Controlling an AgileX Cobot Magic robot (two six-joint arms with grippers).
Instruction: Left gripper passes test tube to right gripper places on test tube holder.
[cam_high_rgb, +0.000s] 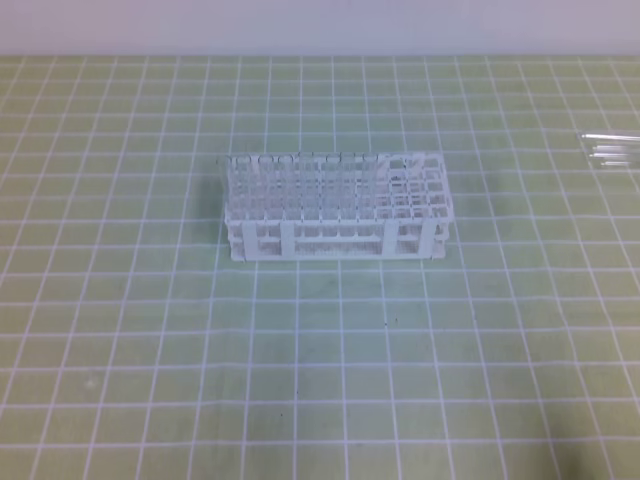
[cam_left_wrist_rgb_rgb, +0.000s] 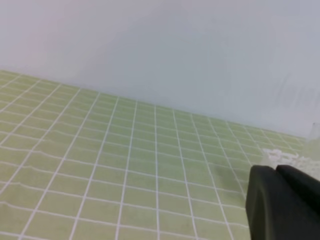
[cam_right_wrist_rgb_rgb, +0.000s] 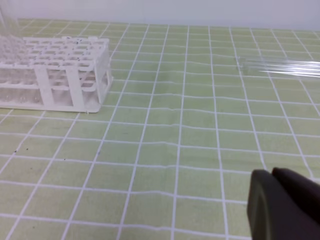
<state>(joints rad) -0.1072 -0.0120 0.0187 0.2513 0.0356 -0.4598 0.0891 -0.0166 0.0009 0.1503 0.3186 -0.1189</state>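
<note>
The white lattice test tube holder (cam_high_rgb: 335, 205) stands mid-table; the right wrist view has it at the upper left (cam_right_wrist_rgb_rgb: 55, 70). Clear tubes seem to stand in its left part. A small group of clear test tubes (cam_high_rgb: 610, 150) lies flat at the table's far right edge, also seen in the right wrist view (cam_right_wrist_rgb_rgb: 280, 67). Neither arm shows in the exterior view. My left gripper (cam_left_wrist_rgb_rgb: 275, 172) is shut and empty over bare mat. My right gripper (cam_right_wrist_rgb_rgb: 271, 175) is shut and empty, well short of the lying tubes.
A green mat with a white grid (cam_high_rgb: 320, 380) covers the table. A pale wall (cam_left_wrist_rgb_rgb: 160, 50) runs along its far edge. A blurred white patch, perhaps the holder (cam_left_wrist_rgb_rgb: 287, 159), shows at the right of the left wrist view.
</note>
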